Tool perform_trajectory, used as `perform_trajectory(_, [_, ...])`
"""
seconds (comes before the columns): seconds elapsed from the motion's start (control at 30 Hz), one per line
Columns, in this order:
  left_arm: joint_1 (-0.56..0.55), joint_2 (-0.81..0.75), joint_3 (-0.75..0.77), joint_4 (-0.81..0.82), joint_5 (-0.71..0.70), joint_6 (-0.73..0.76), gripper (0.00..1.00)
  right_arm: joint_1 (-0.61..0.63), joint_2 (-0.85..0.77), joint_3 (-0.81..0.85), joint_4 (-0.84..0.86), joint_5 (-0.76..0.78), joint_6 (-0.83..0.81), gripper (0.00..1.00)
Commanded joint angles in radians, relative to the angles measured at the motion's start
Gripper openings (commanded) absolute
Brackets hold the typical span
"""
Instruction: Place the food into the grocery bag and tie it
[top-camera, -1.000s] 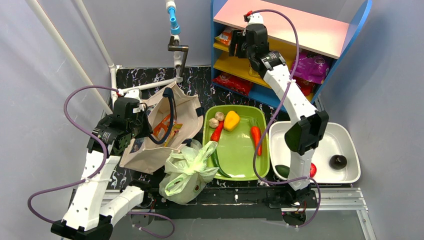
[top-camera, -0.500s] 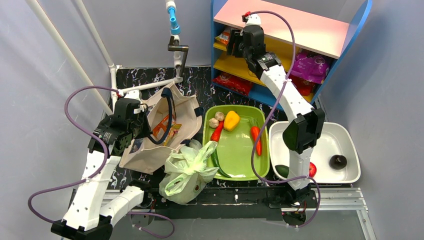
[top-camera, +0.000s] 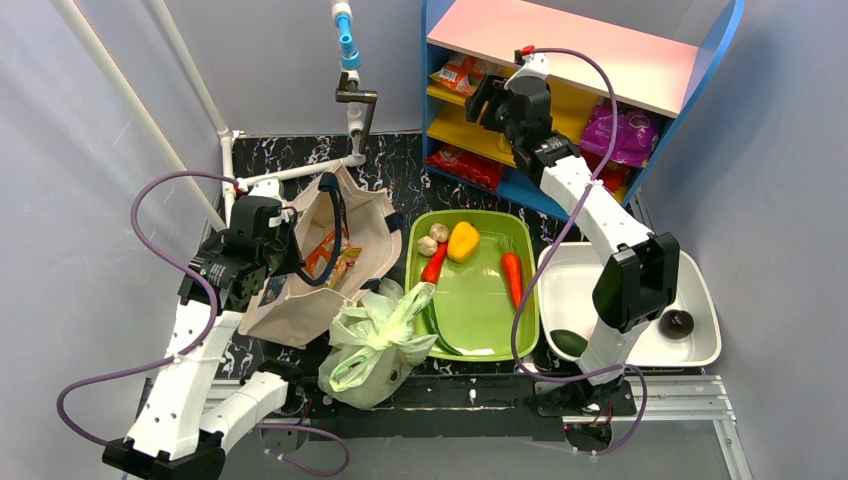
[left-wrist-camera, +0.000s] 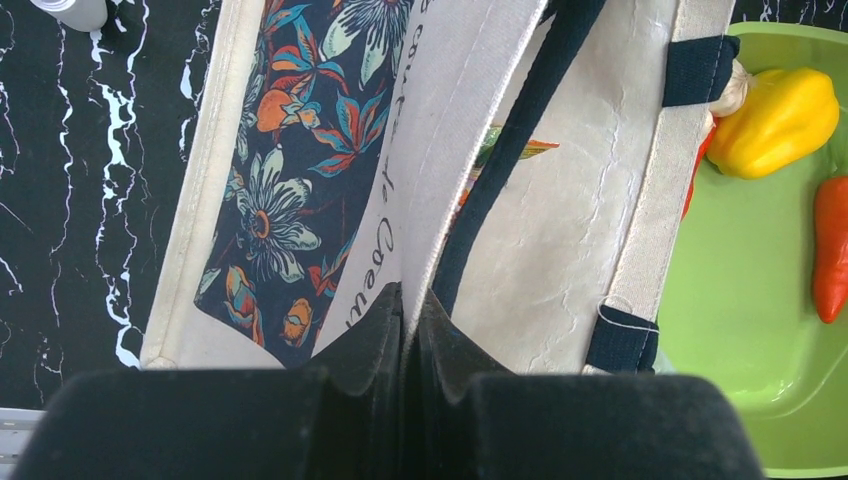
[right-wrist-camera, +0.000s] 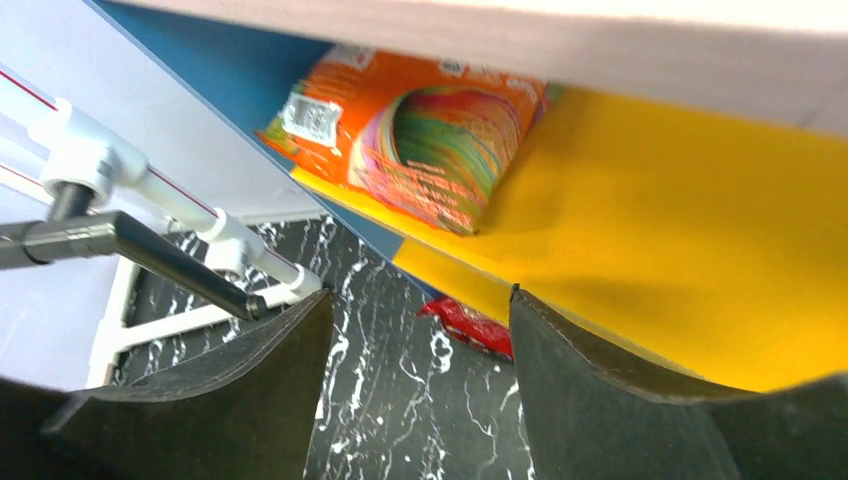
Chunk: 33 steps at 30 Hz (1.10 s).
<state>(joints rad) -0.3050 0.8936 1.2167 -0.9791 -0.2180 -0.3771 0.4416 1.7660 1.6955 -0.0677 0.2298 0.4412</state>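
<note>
The pale-green plastic grocery bag (top-camera: 375, 345) sits bunched at the table's near edge, its handles loose, and no gripper touches it. My left gripper (left-wrist-camera: 413, 300) is shut on the rim of a beige canvas tote (top-camera: 345, 255), not on the grocery bag. High at the shelf, my right gripper (right-wrist-camera: 418, 300) stands open with nothing between its fingers. An orange snack packet (right-wrist-camera: 430, 140) lies on the yellow shelf (right-wrist-camera: 680, 260) just beyond it. More food lies on the green tray (top-camera: 480, 330): a yellow pepper (top-camera: 462, 240), a carrot (top-camera: 512, 278), garlic bulbs.
A red packet (top-camera: 465, 165) lies on the lower shelf and a purple packet (top-camera: 618, 132) on the yellow one. The white tub (top-camera: 700, 290) at right holds a dark avocado (top-camera: 676, 323). A white pipe frame (top-camera: 352, 110) stands behind the tote.
My right arm has turned a little at the shelf front, its gripper still open. The left arm and the tote have not moved.
</note>
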Motion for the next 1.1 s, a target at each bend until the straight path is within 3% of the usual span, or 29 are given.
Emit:
perform_trajectory(0.0, [-0.004,-0.019,-0.021,0.024,-0.013,0.011,0.00,-0.015,-0.033,-0.026,0.203,0.017,0.022,0.73])
perform_trajectory(0.43, [-0.007,-0.075,-0.035,0.002,-0.037,0.044,0.00,-0.072,0.153,0.180,0.152,-0.006,0.075,0.72])
perform_trajectory(0.77, [-0.007,-0.104,-0.058,0.008,-0.057,0.054,0.00,-0.035,0.025,-0.096,0.342,-0.003,0.036,0.71])
perform_trajectory(1.07, [-0.040,-0.120,-0.066,0.006,-0.071,0.069,0.00,-0.037,0.116,-0.005,0.328,0.009,-0.021,0.71])
